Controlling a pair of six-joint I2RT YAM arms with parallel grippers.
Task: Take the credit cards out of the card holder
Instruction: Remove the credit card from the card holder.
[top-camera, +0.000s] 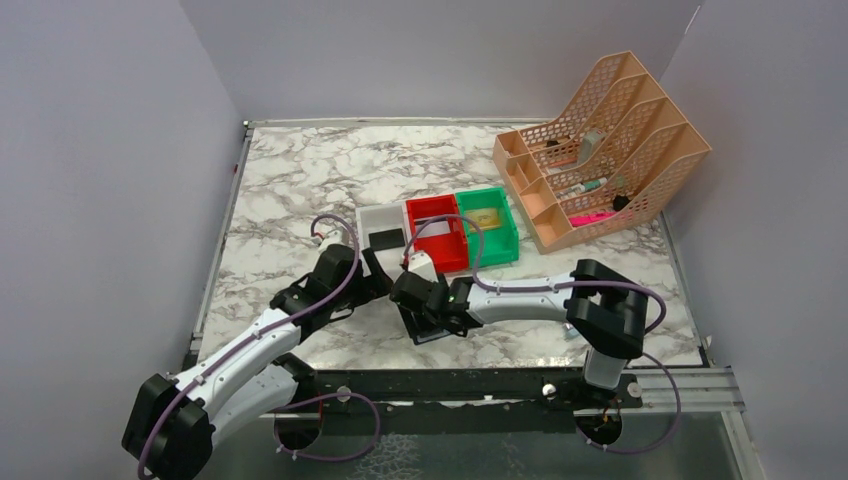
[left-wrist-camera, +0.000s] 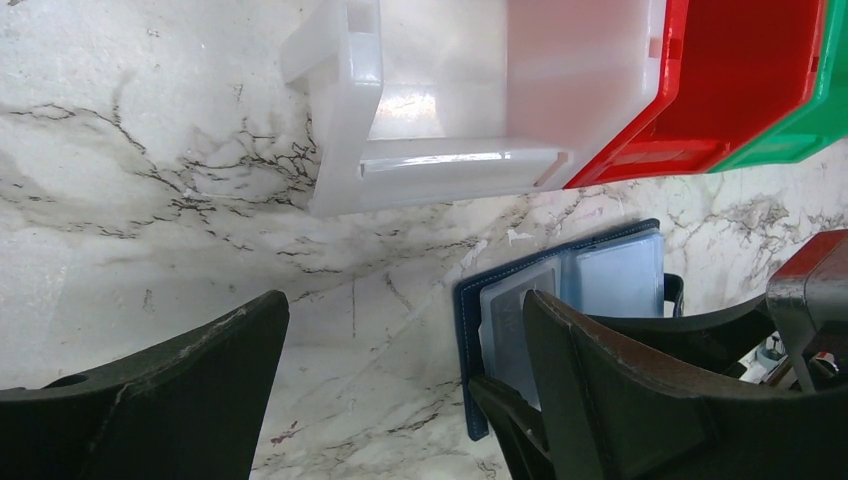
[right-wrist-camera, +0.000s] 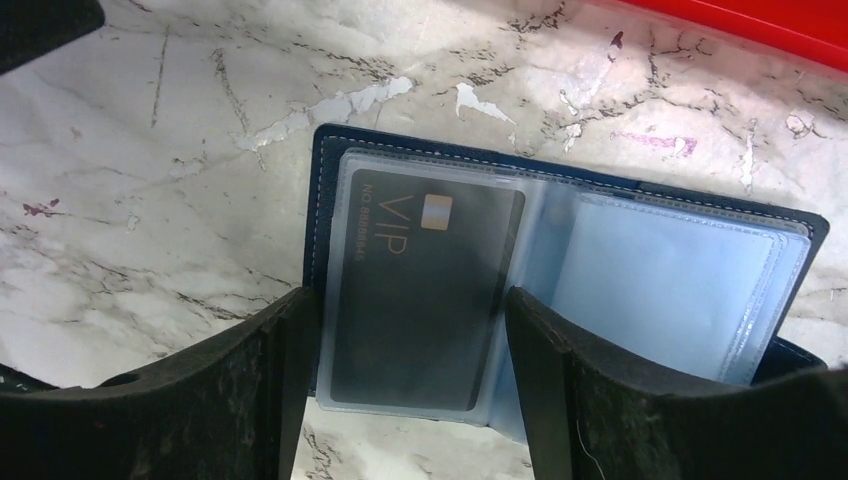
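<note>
Navy card holder (right-wrist-camera: 322, 180) lies open on the marble table (top-camera: 300, 180), black card (right-wrist-camera: 420, 290) (VIP-marked) sleeved inside; right gripper (right-wrist-camera: 405, 312) straddles it, spread and empty, left gripper (left-wrist-camera: 400, 310) likewise beside. Next, probably: pinch the card's edge and slide it out.

**Navy card holder lies open with one black card still sleeved**

The small navy-blue folding card holder (right-wrist-camera: 322, 190), edged with pale stitching, lies opened flat on the marbled tabletop (top-camera: 300, 180), near the front of the red plastic bin (top-camera: 432, 205). Its clear plastic sleeves are spread out. The left sleeve holds a black plastic credit card (right-wrist-camera: 420, 300), face up, with gold "VIP" lettering and a gold chip. The right-hand sleeves look pale blue-grey. Farther back, a dark flat card (top-camera: 385, 238) rests in the white bin (top-camera: 375, 213), and a gold-tan card (top-camera: 487, 217) lies in the green bin (top-camera: 505, 240).
</note>
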